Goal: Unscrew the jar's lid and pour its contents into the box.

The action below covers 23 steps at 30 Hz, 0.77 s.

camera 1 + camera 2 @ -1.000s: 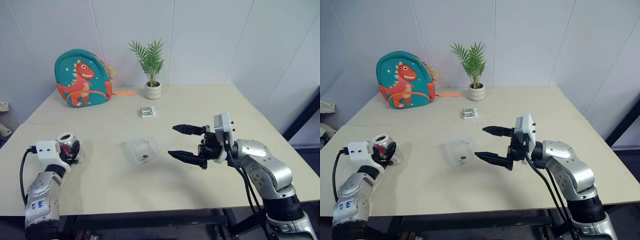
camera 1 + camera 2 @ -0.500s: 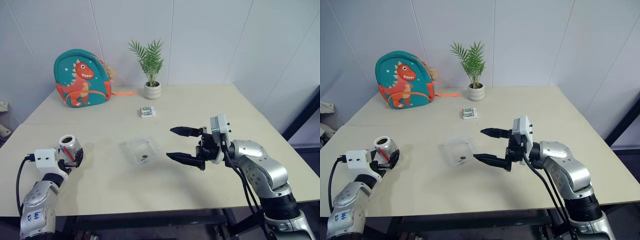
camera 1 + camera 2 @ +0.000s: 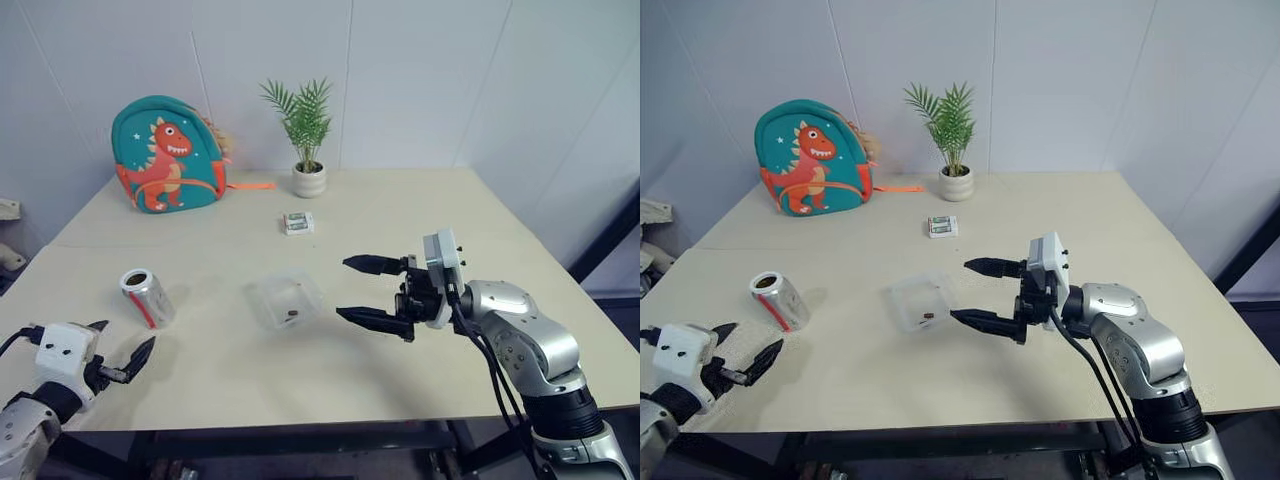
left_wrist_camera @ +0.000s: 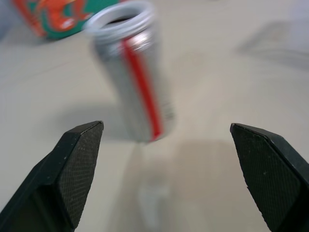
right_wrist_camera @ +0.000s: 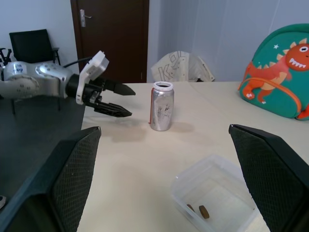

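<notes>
Two grippers' jaws apart, jar (image 3: 147, 297) standing lidless, right wrist view best reveals bits (image 5: 201, 210) inside box (image 5: 186, 184).

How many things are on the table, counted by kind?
Jar: 1
Clear box: 1
Brown bits in the box: 2
Dinosaur backpack: 1
Potted plant: 1
Small white-and-green pack: 1
Total: 7

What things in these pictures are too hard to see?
- Inside of the jar: blurred in the left wrist view, hidden by its wall elsewhere.
- What kind of brown bits lie in the box: too small.
- The white-and-green pack: print too small to read.
</notes>
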### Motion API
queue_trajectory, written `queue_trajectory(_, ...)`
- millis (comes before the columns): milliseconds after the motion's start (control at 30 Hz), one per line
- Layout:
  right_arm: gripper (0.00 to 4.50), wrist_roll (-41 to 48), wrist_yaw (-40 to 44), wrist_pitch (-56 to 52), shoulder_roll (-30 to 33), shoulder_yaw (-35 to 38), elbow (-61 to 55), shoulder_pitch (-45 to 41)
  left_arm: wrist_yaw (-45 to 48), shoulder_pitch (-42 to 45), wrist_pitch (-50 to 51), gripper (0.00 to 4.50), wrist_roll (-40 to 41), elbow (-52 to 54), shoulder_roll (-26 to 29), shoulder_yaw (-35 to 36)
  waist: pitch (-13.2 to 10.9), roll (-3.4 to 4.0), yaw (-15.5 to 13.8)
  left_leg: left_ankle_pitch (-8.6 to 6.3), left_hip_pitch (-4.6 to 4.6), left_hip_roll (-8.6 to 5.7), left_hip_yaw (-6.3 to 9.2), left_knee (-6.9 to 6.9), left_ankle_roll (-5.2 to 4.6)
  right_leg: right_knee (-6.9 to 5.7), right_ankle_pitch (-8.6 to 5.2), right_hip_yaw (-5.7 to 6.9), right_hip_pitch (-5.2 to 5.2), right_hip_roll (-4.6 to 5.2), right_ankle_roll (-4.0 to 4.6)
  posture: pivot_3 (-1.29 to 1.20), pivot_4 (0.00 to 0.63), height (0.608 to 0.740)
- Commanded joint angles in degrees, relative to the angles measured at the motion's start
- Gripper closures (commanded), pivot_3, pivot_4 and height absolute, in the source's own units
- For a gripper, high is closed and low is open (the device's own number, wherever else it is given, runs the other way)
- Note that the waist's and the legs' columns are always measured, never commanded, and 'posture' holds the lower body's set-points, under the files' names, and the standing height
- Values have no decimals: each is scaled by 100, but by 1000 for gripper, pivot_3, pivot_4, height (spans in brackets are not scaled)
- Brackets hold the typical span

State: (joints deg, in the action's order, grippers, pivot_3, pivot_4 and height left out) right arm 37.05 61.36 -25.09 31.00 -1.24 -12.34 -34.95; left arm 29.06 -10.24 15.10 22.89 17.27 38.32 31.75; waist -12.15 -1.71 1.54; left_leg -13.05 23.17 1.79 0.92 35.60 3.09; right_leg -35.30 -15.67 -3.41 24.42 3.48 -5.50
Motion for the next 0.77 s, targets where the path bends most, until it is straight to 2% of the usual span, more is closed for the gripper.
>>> queue_trajectory(33, 0, -20, 215, 84, 295, 255, 74, 44, 565, 283, 232, 13, 401, 722, 530, -76, 0, -1, 3, 0, 2, 0, 0, 0, -1, 6, 2, 1, 0, 1, 2, 0, 150, 740)
queue_trajectory(200, 0, -130, 399, 127, 689, 379, 205, 170, 1530, 1182, -222, 13, 137, 343, 1204, -950, 0, 1, 9, 1, 2, 0, -11, -20, -6, 34, 6, -4, -2, -2, 8, 0, 150, 740)
queue_trajectory(333, 0, -206, 391, 182, 740, 418, 256, 204, 1878, 1777, -404, 13, 40, -105, 1261, -1381, 0, 1, 98, -1, 1, 5, -22, -50, -7, 33, 8, -13, 13, -13, 3, 0, 150, 740)
queue_trajectory(367, 0, -226, 401, 202, 747, 430, 290, 202, 1935, 1915, -414, 13, 15, -192, 1255, -1487, 0, 1, 102, -2, 1, 8, -21, -51, -6, 25, 15, -12, 16, -17, -11, 0, 150, 740)
queue_trajectory(400, 0, -242, 414, 213, 762, 445, 303, 207, 2013, 2046, -440, 13, -10, -284, 1259, -1588, 0, 1, 102, -3, 1, 9, -18, -51, -5, 15, 41, -10, 19, -21, -62, 0, 150, 740)
queue_trajectory(433, 0, -252, 427, 220, 773, 454, 309, 211, 2075, 2135, -463, 13, -30, -351, 1259, -1652, 0, 1, 104, -5, 1, 11, -14, -51, -5, 13, 52, -7, 20, -25, -85, 0, 150, 740)
queue_trajectory(567, 0, -275, 390, 203, 867, 524, 159, 382, 2291, 2386, -443, 13, 129, -591, 1201, -1640, 0, 1, 117, -7, 2, 12, -15, -50, -4, 17, 52, -8, 19, -27, -87, 0, 150, 740)
queue_trajectory(767, 0, -194, 246, 83, 923, 658, -19, 717, 2075, 2565, -156, 13, 284, -606, 1033, -1500, 0, 1, 115, -7, 2, 11, -15, -46, -5, 17, 52, -9, 17, -26, -87, 0, 150, 740)
